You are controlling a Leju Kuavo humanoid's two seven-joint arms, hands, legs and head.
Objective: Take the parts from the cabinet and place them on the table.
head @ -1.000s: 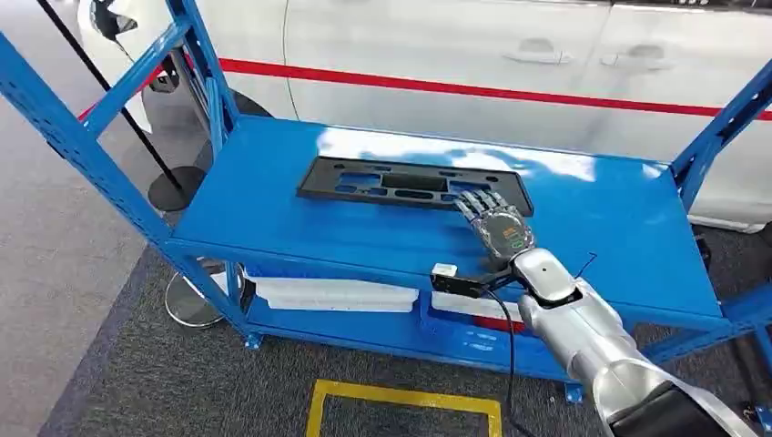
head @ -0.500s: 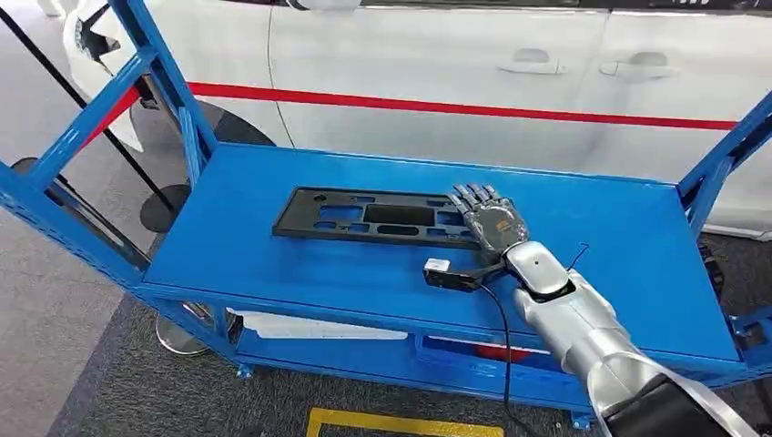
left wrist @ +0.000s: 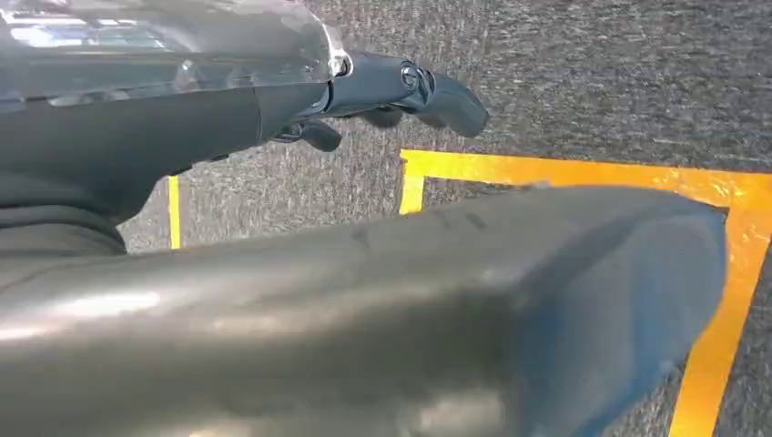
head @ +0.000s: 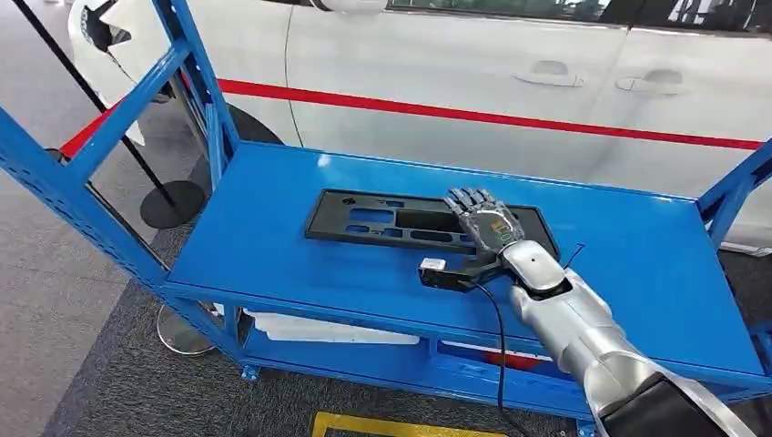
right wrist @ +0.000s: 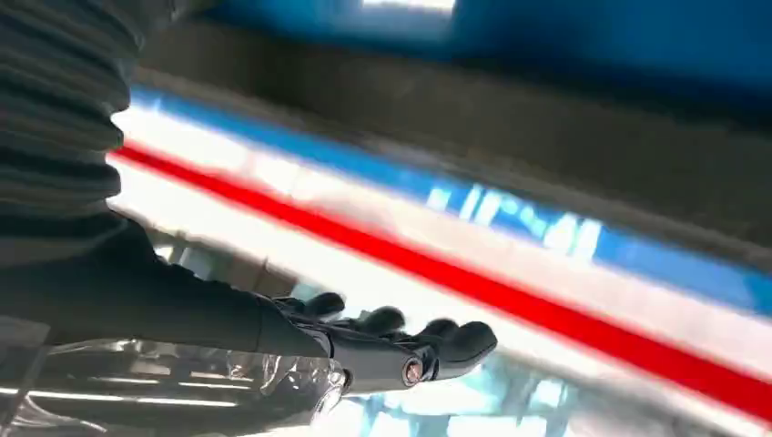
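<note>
1. Blue metal shelf rack (head: 273,246) beside a white car w/ red stripe (head: 473,114); grey carpet & yellow floor tape (head: 401,423) below.
2. Right hand fingertips (head: 469,196): extended flat, side by side, lying over the right end of the black part; whether they press on it or hover just above, can't tell. Nothing gripped as far as the head view shows.
3. Right hand (head: 492,223) palm-down, silver forearm reaching in from lower right. Right wrist view is blurred, fingers look straight-ish.
4. Left hand (left wrist: 401,91) hangs down over the carpet, fingers lightly curled, nothing in them.
5. Black part (head: 391,218): flat, long plastic frame w/ cut-out slots, lying flat on top shelf, roughly centre.
6. Handling, my guess: light, fairly stiff but may flex lengthwise; smooth, so could slide on painted shelf. Thin & flat, hard to get fingers under.
7. Best hold prob.: hook fingers thru a slot or over the long edge near the middle, thumb opposing, to avoid droop.
</note>
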